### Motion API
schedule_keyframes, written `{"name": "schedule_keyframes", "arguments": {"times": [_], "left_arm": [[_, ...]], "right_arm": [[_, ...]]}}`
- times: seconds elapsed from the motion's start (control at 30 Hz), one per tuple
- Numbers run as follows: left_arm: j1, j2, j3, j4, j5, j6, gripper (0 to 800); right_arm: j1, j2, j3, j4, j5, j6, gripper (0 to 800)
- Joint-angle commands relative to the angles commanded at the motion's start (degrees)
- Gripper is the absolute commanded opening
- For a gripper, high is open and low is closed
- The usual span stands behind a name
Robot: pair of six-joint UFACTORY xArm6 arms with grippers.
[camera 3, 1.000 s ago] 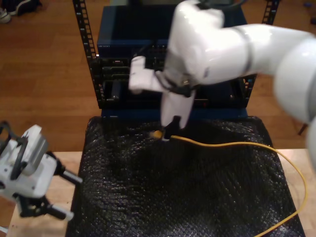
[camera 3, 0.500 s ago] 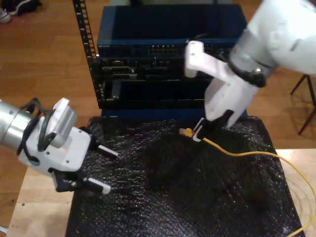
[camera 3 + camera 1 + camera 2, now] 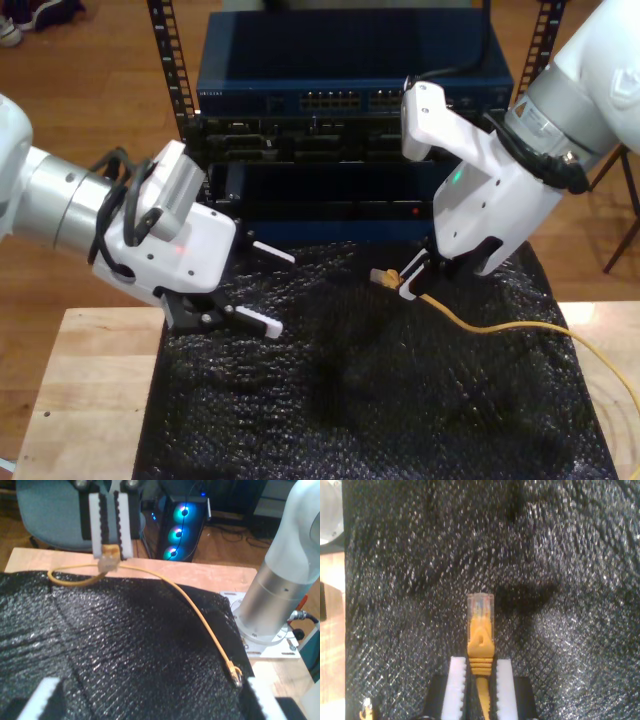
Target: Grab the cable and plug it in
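My second gripper, right of centre in the exterior view, pinches the cable just behind its clear plug. My first gripper hangs spread and empty at the exterior view's left. The risk, I judge, is the plug twisting in that narrow grip (little boot is held) and missing a port on the rack.

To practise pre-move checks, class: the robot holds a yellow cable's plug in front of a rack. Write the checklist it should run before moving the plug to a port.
1. Cable gripped: my second pincer is shut on the cable, just behind the plug. Ok.
2. Plug tip free: it sticks out past the pads. Ok.
3. My first pincer out of the way: open, holding nothing, at the exterior view's left. Ok.
4. Slack: the cable trails loosely over the black mat. Ok.
5. Plug lined up with the ports: it hangs lower, over the mat. Not ok.
6. Clip side matches a port: cannot tell.
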Motion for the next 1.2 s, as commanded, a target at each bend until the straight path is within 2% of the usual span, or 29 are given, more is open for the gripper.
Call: {"name": "schedule_keyframes", "arguments": {"times": [0.47,0.7,1.03,1.2], "left_arm": [[-0.7,1.76,0.0,-2.2,-0.97,-1.41,791],[-0.7,1.76,0.09,-3.43,-1.49,-1.41,768],[-0.53,1.76,0.18,-3.6,-1.58,-0.88,633],[-0.53,1.76,0.35,-3.6,-1.58,-0.79,534]], "right_arm": [[6.77,2.37,-0.88,0.0,-5.01,1.76,7],[8.53,3.16,-1.23,0.09,-7.03,2.64,6],[9.14,3.78,-1.49,0.09,-7.12,2.99,6],[9.14,3.87,-1.67,0.09,-7.03,3.69,6]]}}
